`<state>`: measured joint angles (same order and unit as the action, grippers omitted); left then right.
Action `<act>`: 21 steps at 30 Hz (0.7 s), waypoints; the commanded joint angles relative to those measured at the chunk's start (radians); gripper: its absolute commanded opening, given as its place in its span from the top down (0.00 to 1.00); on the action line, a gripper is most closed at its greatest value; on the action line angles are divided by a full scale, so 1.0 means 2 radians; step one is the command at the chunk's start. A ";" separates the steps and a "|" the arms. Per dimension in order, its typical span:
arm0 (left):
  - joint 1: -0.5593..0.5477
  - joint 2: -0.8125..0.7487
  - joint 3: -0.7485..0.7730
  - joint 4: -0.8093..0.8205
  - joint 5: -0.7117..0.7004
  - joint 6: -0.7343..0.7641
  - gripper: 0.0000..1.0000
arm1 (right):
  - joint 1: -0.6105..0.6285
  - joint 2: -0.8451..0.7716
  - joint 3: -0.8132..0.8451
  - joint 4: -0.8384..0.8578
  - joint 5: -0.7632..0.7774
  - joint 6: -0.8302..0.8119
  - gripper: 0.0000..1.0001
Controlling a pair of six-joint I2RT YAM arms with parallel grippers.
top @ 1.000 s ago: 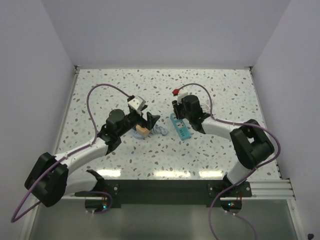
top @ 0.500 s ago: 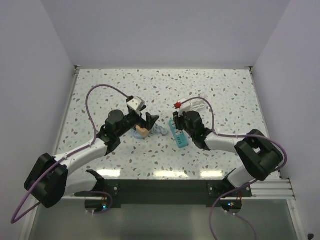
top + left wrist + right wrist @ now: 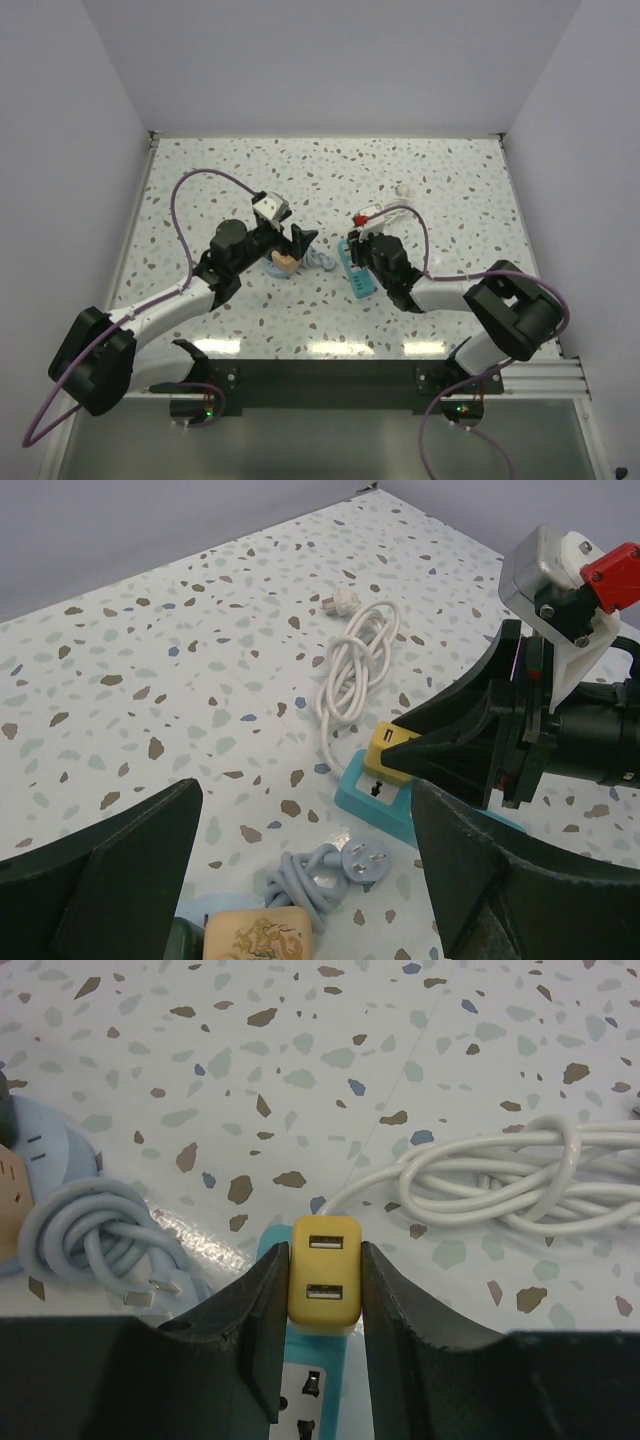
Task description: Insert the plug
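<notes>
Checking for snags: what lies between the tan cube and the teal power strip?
A coiled grey-blue cable lies there; the left wrist view shows it best.

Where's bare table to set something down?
Bare: the far strip of the table along the back wall, the far right corner past the white cord, the near strip by the arm bases. Crowded: the middle, where the right gripper clamps the yellow block at the teal power strip, beside the grey cord and tan cube.

A white tabletop speckled with brown and grey flecks (image 3: pixel 200 170) carries a flat teal plastic power strip (image 3: pixel 360 804) near its middle. A knotted white cord (image 3: pixel 352 670) lies just beyond the strip. A coiled pale grey-blue cable with a round plug (image 3: pixel 318 872) lies beside it.
</notes>
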<state>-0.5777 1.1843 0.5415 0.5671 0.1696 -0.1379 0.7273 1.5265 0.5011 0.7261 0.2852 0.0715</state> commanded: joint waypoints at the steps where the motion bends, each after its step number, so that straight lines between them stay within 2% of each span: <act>1: 0.005 -0.010 -0.002 0.023 -0.007 0.002 0.09 | 0.011 0.029 -0.019 -0.007 -0.005 0.016 1.00; 18: 0.010 -0.013 -0.003 0.026 -0.003 -0.002 0.09 | 0.037 0.072 -0.071 0.044 0.014 0.051 1.00; 21: 0.012 -0.017 -0.002 0.022 -0.009 -0.005 0.09 | 0.037 0.055 -0.050 0.009 0.018 0.048 1.00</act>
<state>-0.5629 1.1790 0.5415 0.5667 0.1661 -0.1379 0.7811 1.6081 0.4057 0.9859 0.3672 0.1242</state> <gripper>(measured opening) 0.905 0.348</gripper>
